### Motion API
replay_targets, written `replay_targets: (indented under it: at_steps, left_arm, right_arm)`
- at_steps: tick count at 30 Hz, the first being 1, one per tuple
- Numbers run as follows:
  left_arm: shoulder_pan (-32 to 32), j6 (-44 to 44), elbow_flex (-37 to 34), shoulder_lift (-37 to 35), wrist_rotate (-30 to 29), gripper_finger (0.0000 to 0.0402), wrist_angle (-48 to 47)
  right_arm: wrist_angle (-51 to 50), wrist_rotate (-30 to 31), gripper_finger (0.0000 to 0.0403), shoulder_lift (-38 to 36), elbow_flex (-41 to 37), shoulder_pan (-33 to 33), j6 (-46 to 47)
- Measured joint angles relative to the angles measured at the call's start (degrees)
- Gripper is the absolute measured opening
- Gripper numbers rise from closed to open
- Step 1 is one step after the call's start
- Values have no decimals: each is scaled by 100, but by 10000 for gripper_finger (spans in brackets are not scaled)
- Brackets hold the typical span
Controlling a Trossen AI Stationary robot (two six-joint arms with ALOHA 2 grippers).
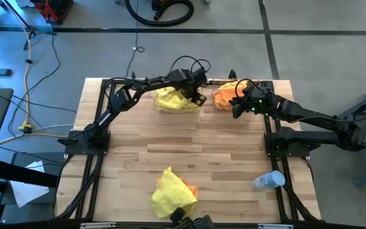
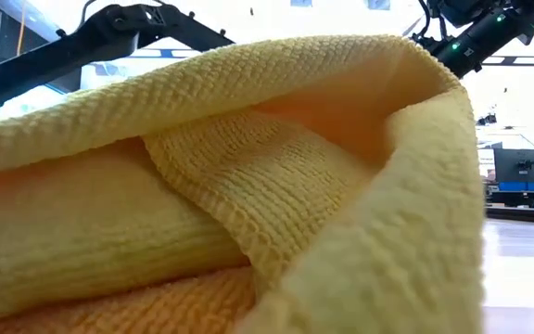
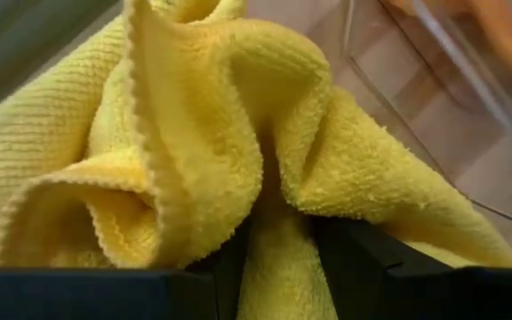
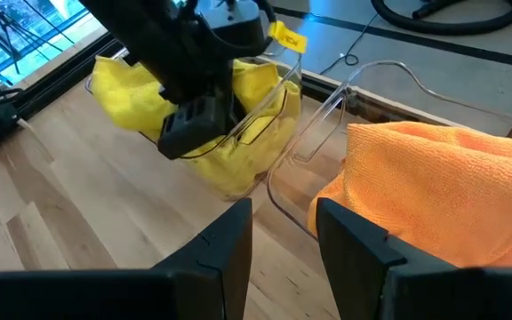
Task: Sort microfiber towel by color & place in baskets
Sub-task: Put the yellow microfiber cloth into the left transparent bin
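High view: both arms are reaching to the far edge of the bench [image 1: 189, 143], where two clear baskets are sitting side by side. The left claw [image 1: 197, 97] is hanging over the left basket [image 4: 265, 124], which is holding yellow towels [image 1: 173, 99]. The left wrist view is showing a fold of yellow towel [image 3: 274, 258] running between the two dark fingers [image 3: 354, 267]; the claw is part open around that cloth, with the rest of it bunching up just beyond the fingertips and the clear basket wall showing past it.

The right claw [image 1: 237, 108] is hovering at the near edge of the right basket [image 4: 327, 116], which is holding orange towel [image 1: 224, 95]. In the right wrist view its fingers [image 4: 229, 240] are standing partly apart with bare wood between them, holding nothing; the orange towel [image 4: 434, 187] is lying just beside one finger.

At the near edge of the bench a loose heap is waiting: a yellow towel [image 1: 170, 192] lying over an orange one [image 1: 192, 189], only a corner of the orange showing. The low view is almost filled by this yellow cloth [image 2: 248, 186]. A small clear bottle [image 1: 269, 181] is lying on its side near the right arm's base, well apart from the heap.
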Motion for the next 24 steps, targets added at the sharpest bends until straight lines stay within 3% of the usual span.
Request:
replay_targets:
  at_steps: [16,24]
  left_arm:
    - [-56,-102,-14,-1239,-297,124,-114]
    - [-916,210,-10,-1871,-315,124,-188]
  right_arm:
    - [0,-3,121,0,0,0,-104]
    - [-10,-117,121,-2,0,0,141]
